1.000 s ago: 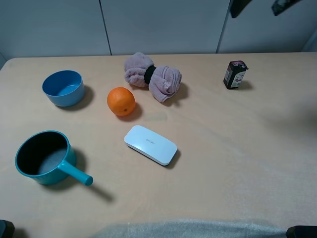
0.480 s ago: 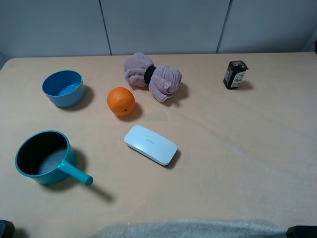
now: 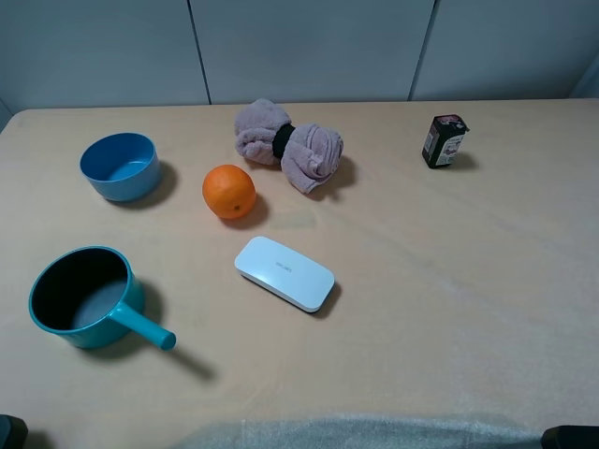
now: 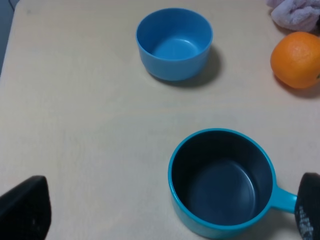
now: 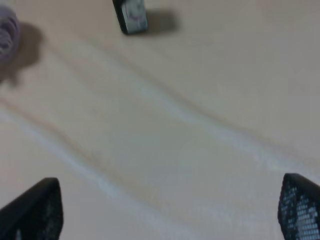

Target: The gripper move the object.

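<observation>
- Since a second ago: the dark arm parts you had at the top right of the overhead view are gone from that view. Half a second ago they were already out. Nothing on the table (image 3: pixel 449 309) has shifted.
- Orange (image 3: pixel 228 191) sits on the table left of centre in your overhead view, free, nothing touching it.
- Around it: blue bowl (image 3: pixel 119 166) off to its left, pink cloth bundle (image 3: pixel 288 144) just behind and to its right, white flat case (image 3: pixel 284 272) nearer you in front, teal saucepan (image 3: pixel 86 297) at front left with its handle pointing right.
- Small dark jar (image 3: pixel 444 140) stands far right at the back, well apart from the orange.
- Left gripper (image 4: pixel 165 212): you see only its two black fingertips (image 4: pixel 25 207) at the edges of the left wrist view, spread wide, released, holding nothing. The saucepan (image 4: pixel 222 182) lies between them below; the bowl (image 4: pixel 174 42) is beyond it; the orange (image 4: pixel 297 59) is off to one side near the cloth (image 4: pixel 296 12), well clear of the fingers.
- Right gripper (image 5: pixel 167 210): fingertips (image 5: pixel 35 210) also spread wide and empty, over bare table (image 5: pixel 200 100). The right wrist view is blurred. The jar (image 5: pixel 130 15) is ahead of it and a bit of the cloth (image 5: pixel 7 32) is at the edge; the orange does not show in that view.
- Neither gripper shows in your overhead view.
</observation>
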{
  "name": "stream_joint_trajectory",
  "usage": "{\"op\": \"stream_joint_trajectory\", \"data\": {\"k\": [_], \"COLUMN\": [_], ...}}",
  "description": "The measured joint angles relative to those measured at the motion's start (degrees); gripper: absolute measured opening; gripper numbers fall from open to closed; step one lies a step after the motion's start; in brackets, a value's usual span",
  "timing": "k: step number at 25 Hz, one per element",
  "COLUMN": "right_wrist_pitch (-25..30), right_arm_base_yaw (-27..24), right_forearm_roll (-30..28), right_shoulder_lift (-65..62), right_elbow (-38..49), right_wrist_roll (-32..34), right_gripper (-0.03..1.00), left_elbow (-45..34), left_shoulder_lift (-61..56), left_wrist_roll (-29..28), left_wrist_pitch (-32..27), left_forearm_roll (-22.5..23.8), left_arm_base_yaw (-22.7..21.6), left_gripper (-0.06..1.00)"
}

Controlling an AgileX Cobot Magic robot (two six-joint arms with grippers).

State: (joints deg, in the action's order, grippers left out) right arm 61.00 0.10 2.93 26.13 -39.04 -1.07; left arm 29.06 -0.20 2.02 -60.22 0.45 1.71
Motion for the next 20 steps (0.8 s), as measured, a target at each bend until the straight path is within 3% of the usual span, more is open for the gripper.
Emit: {"op": "stream_joint_trajectory", "data": {"k": [10,20], "right_wrist_pitch": [-3.60,-3.06], "right_arm_base_yaw": [3.87,4.83], "right_forearm_roll": [0.05,-3.43], "right_shoulder_lift": [-13.82,-20.74], "right_elbow": [7.20,10.37], "right_wrist_roll": [0.00,0.00], "right_gripper": [0.67,0.67], "left_elbow": [0.00,0.00], "left_shoulder_lift": [0.00,0.00], "left_wrist_roll": [0.00,0.00], "left_wrist_pitch": [0.00,0.00], "left_forearm_roll": [0.00,0.00], "left_arm_base_yaw": [0.00,0.00], "left_gripper": [0.99,0.99]}}
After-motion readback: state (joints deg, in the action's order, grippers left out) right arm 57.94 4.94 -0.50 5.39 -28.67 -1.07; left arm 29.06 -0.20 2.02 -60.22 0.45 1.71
